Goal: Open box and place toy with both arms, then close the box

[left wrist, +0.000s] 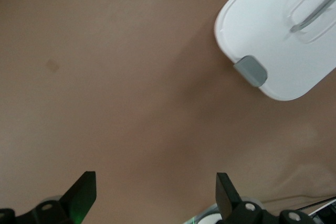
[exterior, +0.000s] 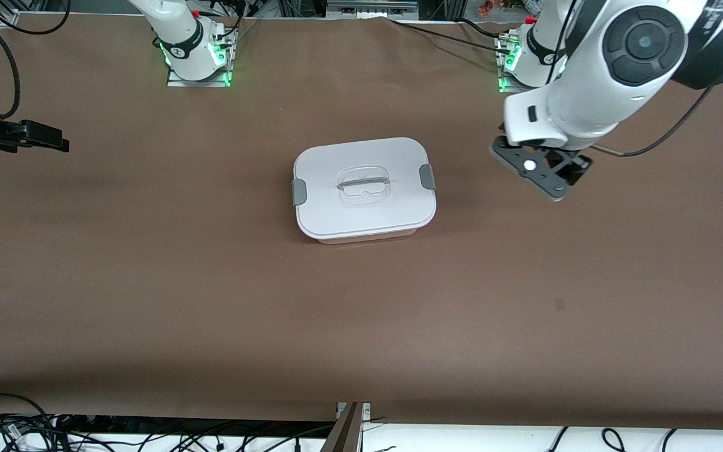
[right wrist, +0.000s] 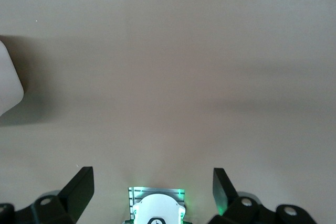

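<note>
hovering empty with fingers apart, left gripper (left wrist: 152, 195) and right gripper (right wrist: 152, 190) flank the lidded box (exterior: 363, 188); unlatched clips (exterior: 427, 176) could spring open.

Box (exterior: 364, 188): smooth matt white plastic lid, grey plastic clips. Table (exterior: 148, 282): matt brown paper-like cover.

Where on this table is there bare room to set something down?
Bare brown table runs wide between the box and the front camera's edge. More lies bare between the box and each arm's base. The left tool, open, hangs over bare table toward the left arm's end; the right tool waits open at its end.
</note>
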{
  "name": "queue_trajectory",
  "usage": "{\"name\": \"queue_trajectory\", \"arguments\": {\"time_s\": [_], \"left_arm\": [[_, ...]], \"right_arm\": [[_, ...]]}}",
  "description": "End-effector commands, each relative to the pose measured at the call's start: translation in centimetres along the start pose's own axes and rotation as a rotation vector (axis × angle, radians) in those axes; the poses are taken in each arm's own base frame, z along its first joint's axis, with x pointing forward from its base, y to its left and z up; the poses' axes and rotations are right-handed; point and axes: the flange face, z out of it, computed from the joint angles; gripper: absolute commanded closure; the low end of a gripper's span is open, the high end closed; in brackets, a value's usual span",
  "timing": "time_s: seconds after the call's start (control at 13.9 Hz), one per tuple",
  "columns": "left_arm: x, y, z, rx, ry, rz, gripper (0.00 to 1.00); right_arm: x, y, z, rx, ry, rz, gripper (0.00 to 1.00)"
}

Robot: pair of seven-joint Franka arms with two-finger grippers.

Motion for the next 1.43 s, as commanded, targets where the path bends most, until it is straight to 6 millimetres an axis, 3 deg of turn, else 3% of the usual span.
{"name": "queue_trajectory", "arguments": {"time_s": [0.0,0.22,0.36,0.5,0.72,0.93,1.36], "left_arm": [[-2.6,-1.1,-1.3,0.149,-0.063,-0.084,0.00],[-5.6,-6.8,-2.0,0.138,-0.029,-0.365,0.00],[-7.4,-9.8,-3.1,0.133,0.068,-0.467,0.00],[-10.1,-12.8,-2.8,0.071,0.136,-0.529,0.00],[-12.8,-12.7,-1.5,0.067,0.221,-0.559,0.00],[-14.3,-13.0,-0.1,0.005,0.275,-0.584,0.00],[-12.8,-12.3,-0.5,-0.006,0.225,-0.560,0.00]], "right_arm": [[-0.3,-1.8,-1.0,-0.023,0.021,-0.039,0.00],[-0.3,-2.0,-1.0,-0.034,0.020,-0.037,0.00],[-0.3,-1.8,-1.0,-0.033,0.019,-0.028,0.00],[-0.3,-1.8,-1.0,-0.027,0.019,-0.026,0.00],[-0.3,-1.6,-1.0,-0.025,0.019,-0.031,0.00],[-0.3,-1.6,-1.0,-0.025,0.019,-0.034,0.00],[-0.3,-1.7,-1.2,-0.027,0.024,-0.038,0.00]]}}
